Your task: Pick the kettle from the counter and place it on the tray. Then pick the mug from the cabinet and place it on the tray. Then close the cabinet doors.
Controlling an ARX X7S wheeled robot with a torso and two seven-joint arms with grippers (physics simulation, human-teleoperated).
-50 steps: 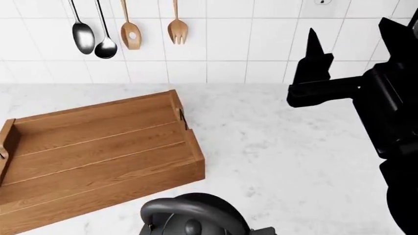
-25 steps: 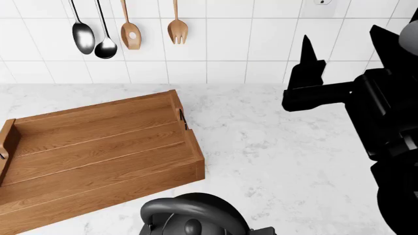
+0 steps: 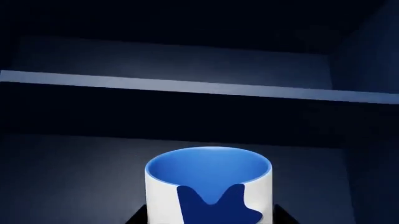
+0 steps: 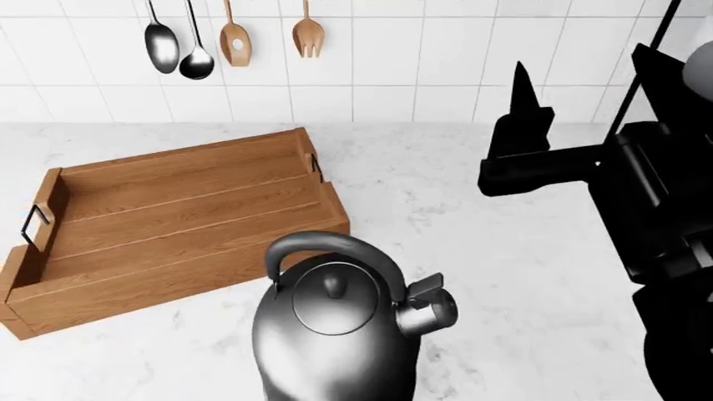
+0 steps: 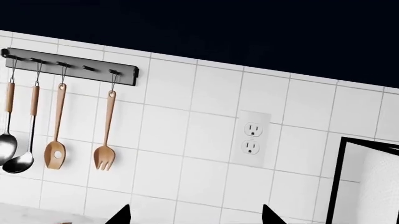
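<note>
Head view, left to right. One tray (image 4: 167, 225), wooden and unloaded, lies well to the left of my right claw (image 4: 522, 125). One kettle (image 4: 334, 330) stands on the counter (image 4: 502, 276), just in front of the tray's near wall, touching neither the tray nor either claw; it is lower than my right claw and to its left, spout turned toward the claw's side. My right claw hangs raised above the counter before the tiles, grasping nothing. Its two tips (image 5: 118, 215) show well apart in the right wrist view, so it is released.

Four utensils hang from one rail (image 5: 68, 65) on the wall: a metal spoon (image 4: 179, 46) and ladle, and a wooden slotted spoon and fork, up and left of my right claw. One double socket (image 5: 252, 138) sits straight ahead of that claw.

Left wrist view: one mug (image 3: 209, 184) is at my left claw, before a dark cabinet shelf (image 3: 74, 177). Whether that claw is released or clenched, I cannot tell.

Surface: white veined marble. Room: white square wall tiles (image 4: 446, 58).
</note>
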